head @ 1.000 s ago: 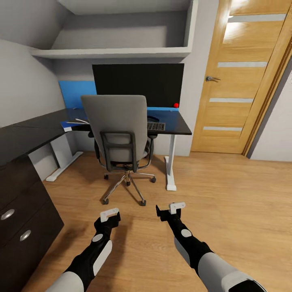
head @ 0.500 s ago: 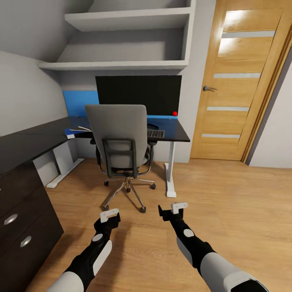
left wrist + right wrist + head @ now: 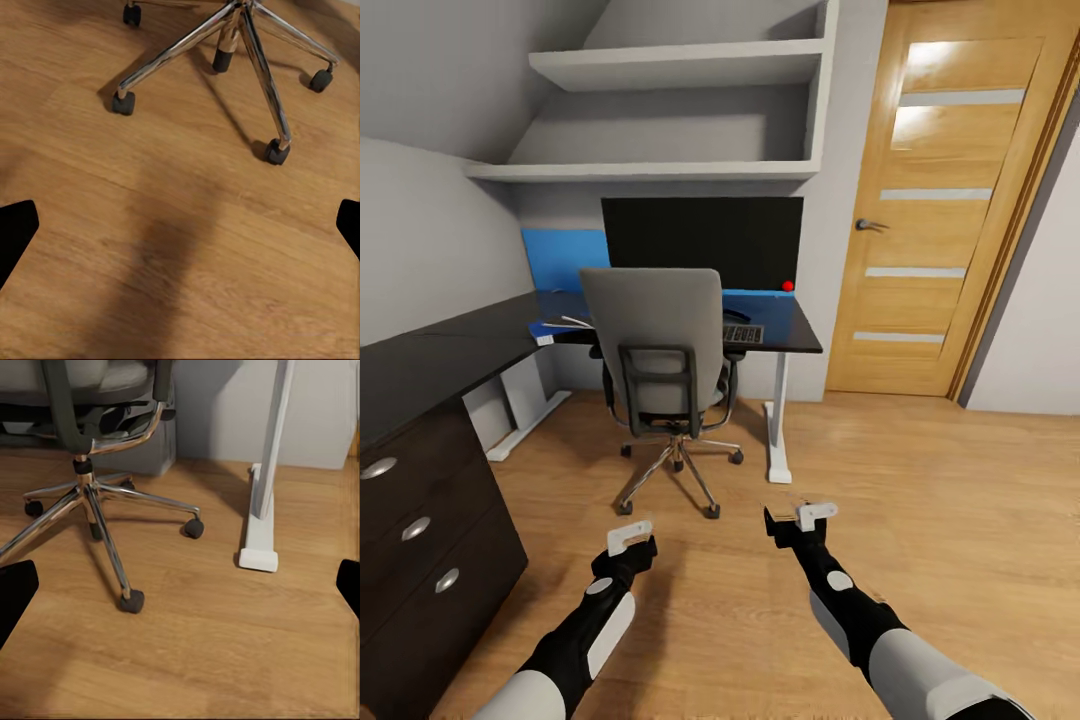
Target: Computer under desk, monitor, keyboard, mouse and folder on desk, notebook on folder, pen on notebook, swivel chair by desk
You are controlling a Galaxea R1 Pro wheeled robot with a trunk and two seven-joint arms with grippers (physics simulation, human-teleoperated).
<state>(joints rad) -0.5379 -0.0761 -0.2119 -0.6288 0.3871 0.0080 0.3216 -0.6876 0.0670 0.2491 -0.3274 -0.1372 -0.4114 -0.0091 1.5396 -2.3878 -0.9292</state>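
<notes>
With both grippers, left point(image 3: 630, 541) and right point(image 3: 797, 521), spread open and holding nothing above bare floor, the robot seems between steps, facing the swivel chair point(image 3: 657, 350) straight ahead that blocks the desk point(image 3: 800, 338), monitor point(image 3: 702, 238) and keyboard point(image 3: 744, 334) beyond; its seat contents are hidden, so rounding it comes next.

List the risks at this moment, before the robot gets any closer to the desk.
1. The swivel chair stands between the robot and the desk, hiding much of the desktop; reaching past it for the keyboard could bump it.
2. The chair rests on casters, so a nudge may roll it away.
3. The dark drawer unit sits close beside the left gripper; that arm may clip it when turning.
</notes>
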